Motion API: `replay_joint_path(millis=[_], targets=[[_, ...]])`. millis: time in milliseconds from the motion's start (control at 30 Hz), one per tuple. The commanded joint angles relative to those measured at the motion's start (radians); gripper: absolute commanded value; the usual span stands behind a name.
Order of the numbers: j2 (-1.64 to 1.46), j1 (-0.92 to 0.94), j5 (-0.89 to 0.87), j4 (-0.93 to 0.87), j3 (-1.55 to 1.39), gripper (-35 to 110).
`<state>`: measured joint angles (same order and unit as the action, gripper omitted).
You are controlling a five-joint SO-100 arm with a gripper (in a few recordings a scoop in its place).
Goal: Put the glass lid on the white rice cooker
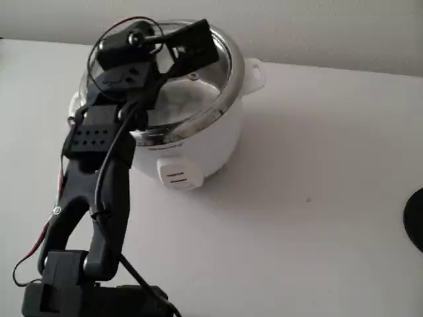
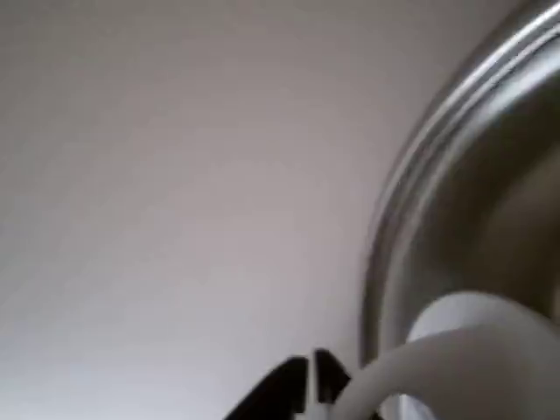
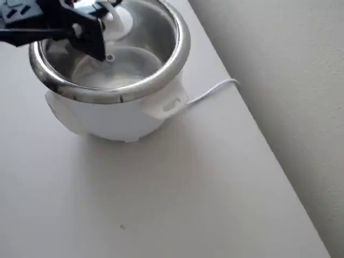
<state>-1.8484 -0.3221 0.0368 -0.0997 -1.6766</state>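
Hiding glass lid (image 1: 211,79) centre: claw (image 1: 188,49).

Looks like a plain indoor room w/ a test-bench feel, maybe home, maybe lab, can't tell which. Bare white table (image 1: 317,218), smooth, no cloth, pushed right up against an off-white wall (image 3: 279,80). Only kitchen-type item on it: the white rice cooker (image 1: 198,148), w/ a thin white cord (image 3: 209,92) trailing off toward the wall side. No counter, sink or stove in shot, so not clearly a kitchen. Black robot arm (image 1: 99,191) w/ loose black and red wires sits on the tabletop, which gives it the demo/bench look. Dark object (image 1: 416,218) at the right edge, too cut off to ID.
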Motion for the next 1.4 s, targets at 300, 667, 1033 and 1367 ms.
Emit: replay_joint_path(millis=[300, 667, 1033, 1367], targets=[[-0.051, -0.017, 0.000, 0.020, 0.132, 5], [-0.259, -0.051, -0.104, -0.104, -0.272, 19], [-0.765, 0.110, -0.028, -0.489, -0.368, 11], [-1.101, 0.368, 0.222, -0.756, -0.488, 0]])
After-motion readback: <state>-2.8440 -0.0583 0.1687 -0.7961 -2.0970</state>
